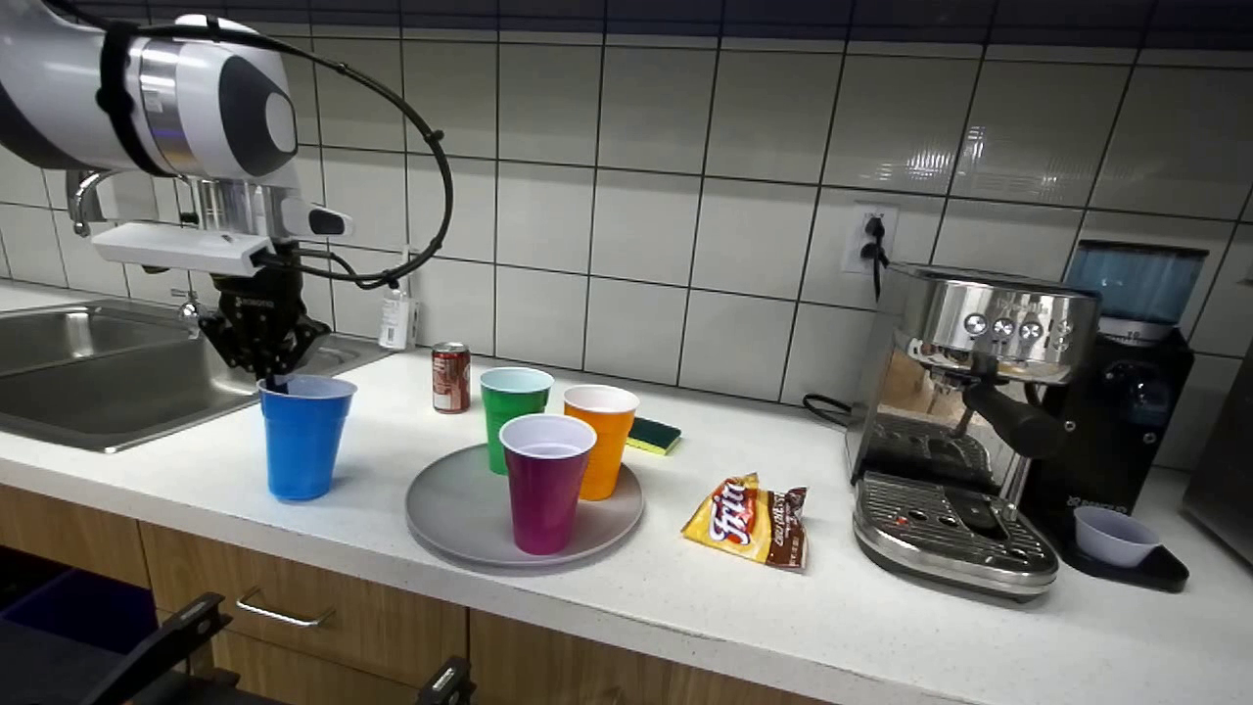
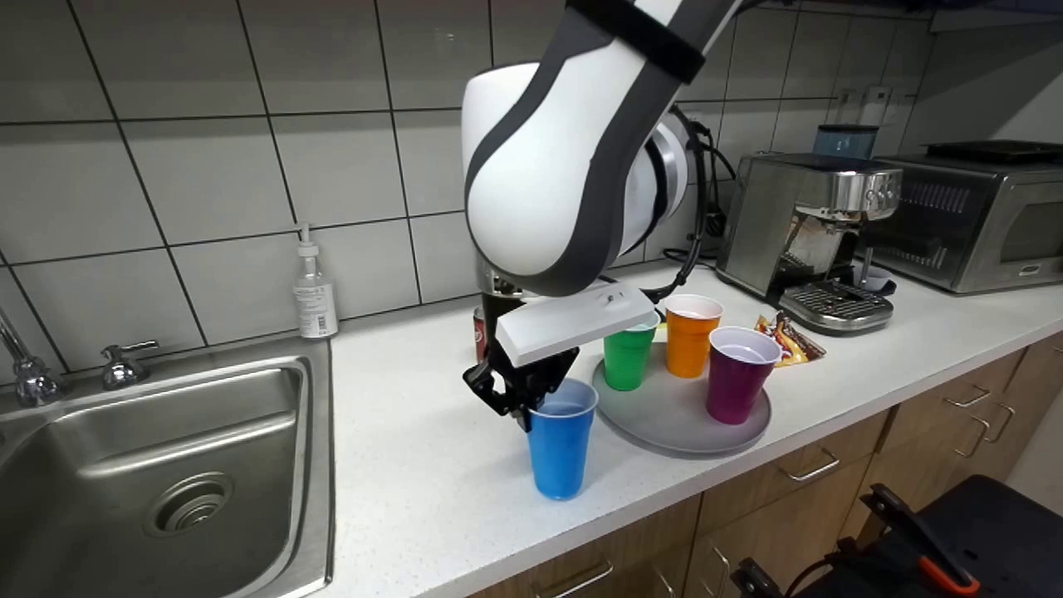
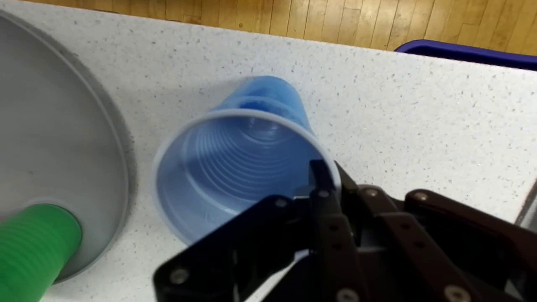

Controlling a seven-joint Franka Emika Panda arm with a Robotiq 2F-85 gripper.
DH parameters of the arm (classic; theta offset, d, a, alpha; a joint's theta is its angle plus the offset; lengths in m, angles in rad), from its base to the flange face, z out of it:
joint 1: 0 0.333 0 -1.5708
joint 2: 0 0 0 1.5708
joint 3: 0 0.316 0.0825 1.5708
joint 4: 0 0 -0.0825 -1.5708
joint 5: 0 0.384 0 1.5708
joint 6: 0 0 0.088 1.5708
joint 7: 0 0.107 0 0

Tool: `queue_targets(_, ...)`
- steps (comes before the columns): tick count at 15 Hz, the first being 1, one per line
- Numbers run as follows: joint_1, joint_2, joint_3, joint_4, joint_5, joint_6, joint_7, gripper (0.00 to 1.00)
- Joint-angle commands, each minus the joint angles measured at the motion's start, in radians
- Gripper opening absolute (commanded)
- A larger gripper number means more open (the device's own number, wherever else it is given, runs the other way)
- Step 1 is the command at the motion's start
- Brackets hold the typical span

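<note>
My gripper [image 1: 275, 383] is shut on the rim of a blue cup [image 1: 305, 446], one finger inside and one outside, as the wrist view shows at the fingertips [image 3: 331, 173]. The cup is upright with its open top up; its base touches the counter. It looks empty in the wrist view [image 3: 239, 159]. Beside it a grey plate [image 1: 445, 504] bears a green cup [image 1: 511, 399], an orange cup [image 1: 609, 431] and a purple cup [image 1: 544, 499], all upright. The green cup [image 3: 40, 247] and part of the plate [image 3: 63, 138] also show in the wrist view.
A red can [image 1: 451, 378] and a sponge [image 1: 654, 436] stand behind the plate. A snack bag [image 1: 749, 524] and a coffee machine [image 1: 979, 392] are beyond it. A steel sink [image 2: 315, 465] and a pump bottle [image 2: 315, 291] lie on the opposite side. The counter's front edge is near.
</note>
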Motion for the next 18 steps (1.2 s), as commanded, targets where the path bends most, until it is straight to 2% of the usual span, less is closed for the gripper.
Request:
queue_targets(1, 0.001, -0.051, -0.006, -0.011, 0.014, -0.017, -0.003, 0.01)
queue_targets(18, -0.071, -0.124, -0.064, -0.011, 0.017, -0.012, -0.12, 0.01)
